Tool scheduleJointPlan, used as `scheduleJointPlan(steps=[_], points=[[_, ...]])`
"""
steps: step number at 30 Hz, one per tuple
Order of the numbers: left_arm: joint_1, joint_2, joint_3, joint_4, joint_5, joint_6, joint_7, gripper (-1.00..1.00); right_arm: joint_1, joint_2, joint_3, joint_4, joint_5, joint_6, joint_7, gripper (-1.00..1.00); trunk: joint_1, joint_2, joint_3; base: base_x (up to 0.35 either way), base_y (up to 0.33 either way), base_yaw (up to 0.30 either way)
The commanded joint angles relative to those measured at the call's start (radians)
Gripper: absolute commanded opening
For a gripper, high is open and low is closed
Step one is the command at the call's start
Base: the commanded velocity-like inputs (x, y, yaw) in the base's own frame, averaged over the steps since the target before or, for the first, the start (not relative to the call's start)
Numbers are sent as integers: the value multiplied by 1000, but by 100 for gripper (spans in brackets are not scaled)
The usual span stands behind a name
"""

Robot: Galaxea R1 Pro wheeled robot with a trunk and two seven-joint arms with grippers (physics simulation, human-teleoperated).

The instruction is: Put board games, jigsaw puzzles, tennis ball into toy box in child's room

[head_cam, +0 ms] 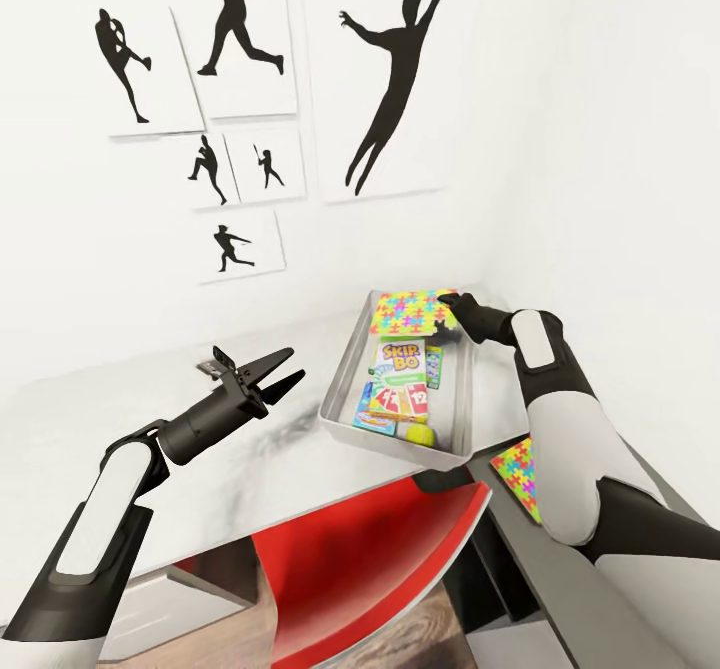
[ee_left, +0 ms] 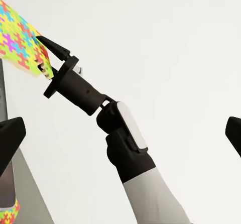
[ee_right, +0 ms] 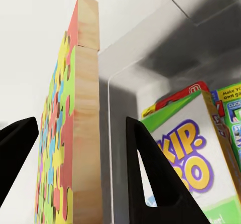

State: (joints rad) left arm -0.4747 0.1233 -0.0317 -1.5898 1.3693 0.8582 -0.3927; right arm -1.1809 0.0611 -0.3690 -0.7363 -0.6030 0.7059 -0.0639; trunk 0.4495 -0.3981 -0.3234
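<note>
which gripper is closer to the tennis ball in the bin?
Right. The right gripper is over the toy box's far end, holding a jigsaw puzzle; the tennis ball lies at the near end. The left gripper hovers open outside the box.

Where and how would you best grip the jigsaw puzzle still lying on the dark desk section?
Take that jigsaw puzzle by the thin edge facing the toy box, with one finger above and one below. It lies flat, partly hidden by the right arm, so nothing else gives a hold. The open left gripper is free.
</note>
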Motion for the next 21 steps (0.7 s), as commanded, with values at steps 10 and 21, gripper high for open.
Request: scheduleJointPlan(steps=[10, 21], points=[[-1, 1, -1, 0, 1, 2, -2, 100, 1, -2, -6, -3, -9, 4, -7, -100, 1, -2, -2, 0, 0, 9], [-1, 0, -1, 0, 1, 2, -2, 100, 1, -2, -6, -2, -10, 6, -8, -100, 1, -2, -13, 0, 0, 0]])
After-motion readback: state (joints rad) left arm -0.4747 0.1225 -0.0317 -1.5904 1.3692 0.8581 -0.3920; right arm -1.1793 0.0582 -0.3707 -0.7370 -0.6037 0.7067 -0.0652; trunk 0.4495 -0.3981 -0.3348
